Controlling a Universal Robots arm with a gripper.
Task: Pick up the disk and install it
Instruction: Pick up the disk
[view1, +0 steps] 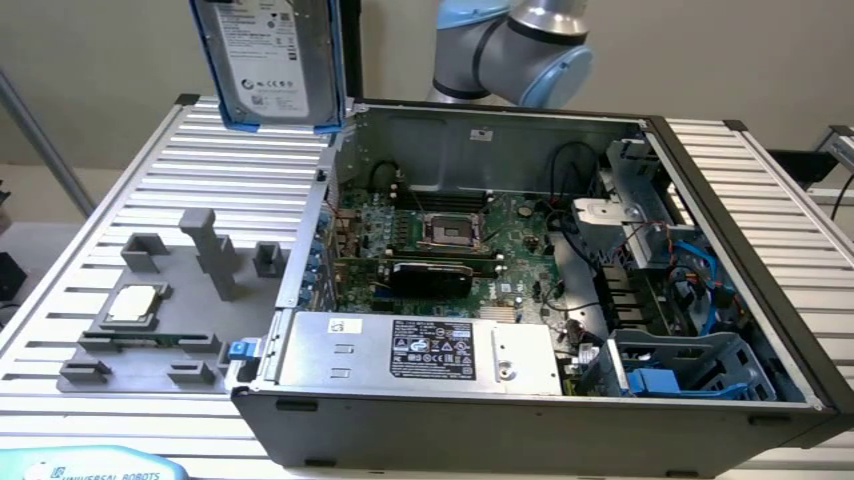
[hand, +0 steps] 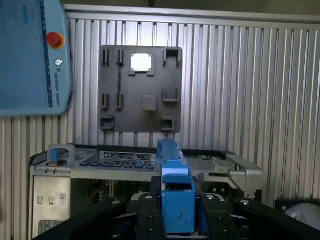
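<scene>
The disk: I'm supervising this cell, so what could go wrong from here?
1. The end effector grips the disk by its blue carrier, high in the air; it might slip or tilt.
2. The disk hangs near the open case's wall; moving in, it could strike that edge or the cables inside.

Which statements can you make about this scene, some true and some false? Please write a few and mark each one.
1. The disk hangs in the air and rests on nothing. True.
2. The gripper is open and empty. False: the gripper is shut on the disk's blue carrier.
3. The small square chip lies on the grey fixture plate. True.
4. The side of the computer is closed. False: the computer case is open and its motherboard shows.
5. The disk is installed inside the case. False: it is held up, not yet installed.
</scene>
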